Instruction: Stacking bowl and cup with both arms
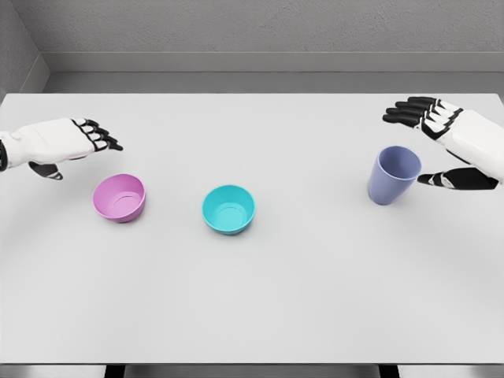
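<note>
On the table (252,315), I see my left hand (67,142) open beside the pink bowl (120,197) and my right hand (445,130) open just behind the blue cup (393,175), the teal bowl (228,209) between; nothing is held. I worry the tall cup tips if my thumb nudges it sideways. Both forearms are cut off at the edges.

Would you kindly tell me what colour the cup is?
The cup is periwinkle blue, seen in the head view.
</note>
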Controlling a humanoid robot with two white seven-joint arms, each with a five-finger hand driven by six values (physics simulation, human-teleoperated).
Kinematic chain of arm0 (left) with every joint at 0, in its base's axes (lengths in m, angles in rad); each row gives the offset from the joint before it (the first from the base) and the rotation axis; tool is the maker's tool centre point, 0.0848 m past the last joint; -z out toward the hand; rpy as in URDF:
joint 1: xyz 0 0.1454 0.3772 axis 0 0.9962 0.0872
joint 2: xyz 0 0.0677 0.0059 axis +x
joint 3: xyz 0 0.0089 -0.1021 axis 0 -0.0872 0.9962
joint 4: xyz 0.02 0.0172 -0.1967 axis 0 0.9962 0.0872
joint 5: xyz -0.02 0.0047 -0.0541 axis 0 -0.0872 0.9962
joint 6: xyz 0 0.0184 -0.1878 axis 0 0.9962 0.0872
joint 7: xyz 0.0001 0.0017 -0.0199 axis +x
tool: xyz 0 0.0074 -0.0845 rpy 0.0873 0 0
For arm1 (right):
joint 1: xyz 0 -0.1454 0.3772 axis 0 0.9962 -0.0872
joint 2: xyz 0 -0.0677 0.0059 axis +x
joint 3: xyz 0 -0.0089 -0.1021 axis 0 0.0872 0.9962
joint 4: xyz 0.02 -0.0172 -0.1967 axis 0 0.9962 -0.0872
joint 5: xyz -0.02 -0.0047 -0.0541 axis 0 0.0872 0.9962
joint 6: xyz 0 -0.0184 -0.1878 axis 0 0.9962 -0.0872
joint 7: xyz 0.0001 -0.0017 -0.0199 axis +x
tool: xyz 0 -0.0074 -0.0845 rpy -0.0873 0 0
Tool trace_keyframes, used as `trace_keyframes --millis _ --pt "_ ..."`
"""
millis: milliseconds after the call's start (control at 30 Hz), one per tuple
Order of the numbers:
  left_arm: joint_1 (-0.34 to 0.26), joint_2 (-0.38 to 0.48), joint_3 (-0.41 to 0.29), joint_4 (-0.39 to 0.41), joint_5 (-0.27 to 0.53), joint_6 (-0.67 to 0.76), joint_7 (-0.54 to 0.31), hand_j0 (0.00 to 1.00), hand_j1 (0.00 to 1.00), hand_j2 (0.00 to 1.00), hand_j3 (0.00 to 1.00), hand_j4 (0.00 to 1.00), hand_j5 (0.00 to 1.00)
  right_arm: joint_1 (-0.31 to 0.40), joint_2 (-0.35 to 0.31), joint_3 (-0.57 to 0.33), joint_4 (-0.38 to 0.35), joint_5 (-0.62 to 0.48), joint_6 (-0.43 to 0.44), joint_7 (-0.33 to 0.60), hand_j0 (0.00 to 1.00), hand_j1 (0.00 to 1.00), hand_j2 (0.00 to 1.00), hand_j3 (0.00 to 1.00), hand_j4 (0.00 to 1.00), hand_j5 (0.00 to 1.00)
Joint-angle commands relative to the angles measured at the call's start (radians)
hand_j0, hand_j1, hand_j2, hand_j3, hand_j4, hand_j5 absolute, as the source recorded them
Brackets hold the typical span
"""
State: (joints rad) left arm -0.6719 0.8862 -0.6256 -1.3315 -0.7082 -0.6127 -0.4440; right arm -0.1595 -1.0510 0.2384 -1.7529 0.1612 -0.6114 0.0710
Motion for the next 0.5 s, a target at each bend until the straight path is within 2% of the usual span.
trace_keyframes --millis 0,167,467 --pt "0.000 0.003 -0.014 -0.028 0.003 0.002 -0.001 1.00 1.00 1.00 1.00 1.00 1.00 0.000 -0.001 -0.001 0.001 -0.008 0.001 -0.002 1.00 1.00 1.00 1.00 1.00 1.00" --pt "0.011 0.003 -0.019 -0.057 0.003 0.002 -0.001 1.00 1.00 1.00 1.00 1.00 1.00 -0.002 0.002 -0.001 0.000 -0.008 0.001 -0.002 1.00 1.00 1.00 1.00 1.00 1.00" --pt "0.018 0.010 -0.034 -0.109 0.003 0.002 -0.064 1.00 1.00 1.00 1.00 1.00 1.00 0.002 -0.001 -0.001 0.000 -0.008 0.001 -0.002 1.00 1.00 1.00 1.00 1.00 1.00"
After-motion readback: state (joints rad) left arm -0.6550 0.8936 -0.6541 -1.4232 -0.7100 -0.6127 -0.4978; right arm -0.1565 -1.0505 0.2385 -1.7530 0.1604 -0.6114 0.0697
